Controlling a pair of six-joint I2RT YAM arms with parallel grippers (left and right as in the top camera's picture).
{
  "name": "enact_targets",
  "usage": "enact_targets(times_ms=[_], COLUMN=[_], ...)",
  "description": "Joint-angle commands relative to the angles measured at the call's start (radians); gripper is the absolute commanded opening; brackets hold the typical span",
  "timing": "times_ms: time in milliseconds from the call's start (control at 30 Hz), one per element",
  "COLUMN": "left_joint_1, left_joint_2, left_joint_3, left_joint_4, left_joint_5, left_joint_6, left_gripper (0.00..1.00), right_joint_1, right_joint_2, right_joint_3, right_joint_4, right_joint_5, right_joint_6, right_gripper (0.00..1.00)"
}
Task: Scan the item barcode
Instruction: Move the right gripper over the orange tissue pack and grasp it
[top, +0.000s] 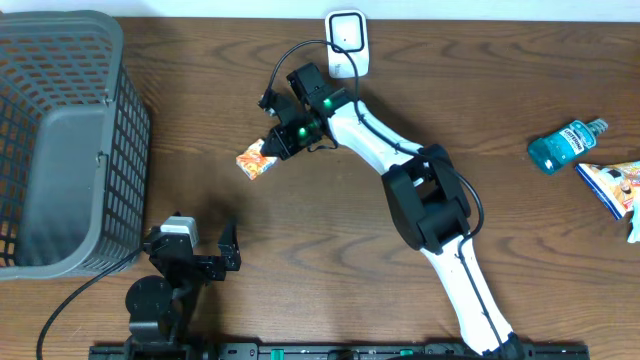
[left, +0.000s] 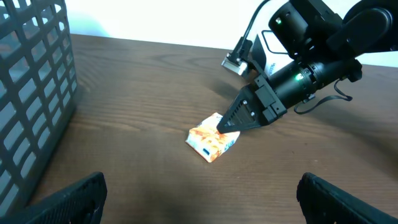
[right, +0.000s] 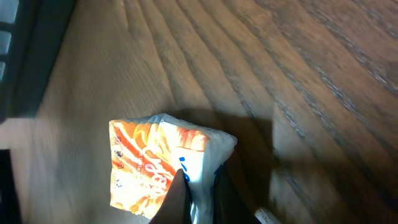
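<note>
Dark wooden table (top: 200, 100): right gripper (top: 271, 147) is pinching the orange packet (top: 254, 162) by its right corner at mid-table, the packet trailing left and nearer; left gripper (top: 198, 240) is hanging wide open, well apart.

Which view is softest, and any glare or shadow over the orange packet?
Right wrist: softest, table grain smeared, orange packet fuzzy, dark shadow on its right. Left wrist: packet sharp, small shadow beneath the right gripper, white background blown out. Overhead: evenly lit, crisp, no glare on the packet.
</note>
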Motion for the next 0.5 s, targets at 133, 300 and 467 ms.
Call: enact_targets(times_ms=[133, 300, 467], left_joint_1=[-0.003, -0.003, -0.003], left_joint_2=[-0.004, -0.004, -0.004], left_joint_3=[0.012, 0.012, 0.012], left_joint_4=[0.000, 0.000, 0.000], left_joint_5=[0.006, 0.006, 0.005], left_joint_6=[0.005, 0.005, 0.005], left_gripper=[0.98, 0.98, 0.98], right_joint_1=[-0.049, -0.051, -0.027], right_joint_2=[0.043, 0.043, 0.003], right_joint_3=[-0.007, -0.008, -0.008], right_joint_4=[-0.217, -0.493, -0.574], right_joint_5=[0.060, 0.238, 0.381], right_joint_6=[0.174, 0.318, 0.388], right_gripper=[0.02, 0.01, 0.02])
